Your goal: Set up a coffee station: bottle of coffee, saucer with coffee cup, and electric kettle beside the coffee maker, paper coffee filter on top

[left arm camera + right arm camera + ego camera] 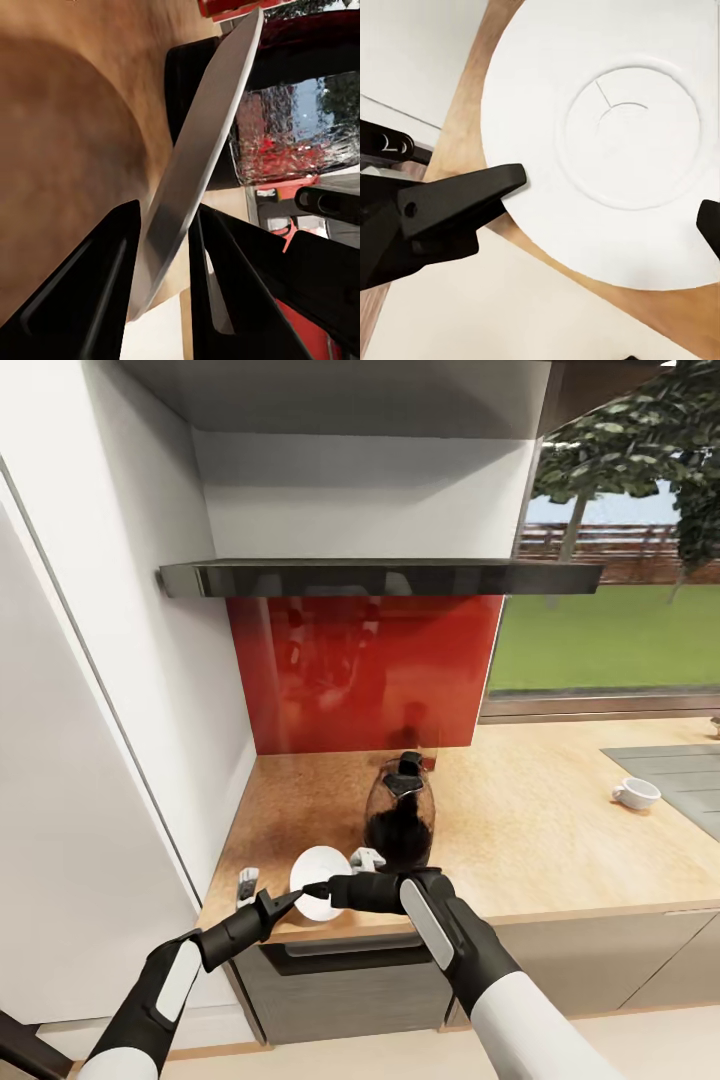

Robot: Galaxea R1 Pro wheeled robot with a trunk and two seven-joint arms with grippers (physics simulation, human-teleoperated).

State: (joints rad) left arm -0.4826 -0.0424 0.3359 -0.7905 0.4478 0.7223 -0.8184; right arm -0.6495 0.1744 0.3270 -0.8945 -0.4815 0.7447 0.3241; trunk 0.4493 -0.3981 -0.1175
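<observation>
saucer (607,150) rim cropped; electric kettle (400,815) base hidden

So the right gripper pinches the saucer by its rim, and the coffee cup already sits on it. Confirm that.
Not quite. The right gripper does pinch the saucer by its rim, but the coffee cup stands apart on the kitchen countertop, far to the right, as the head view shows.

My black right gripper (296,897) pinches a plain white saucer (318,880) over tan wood-grain countertop (560,840) and red backsplash (365,670).
</observation>
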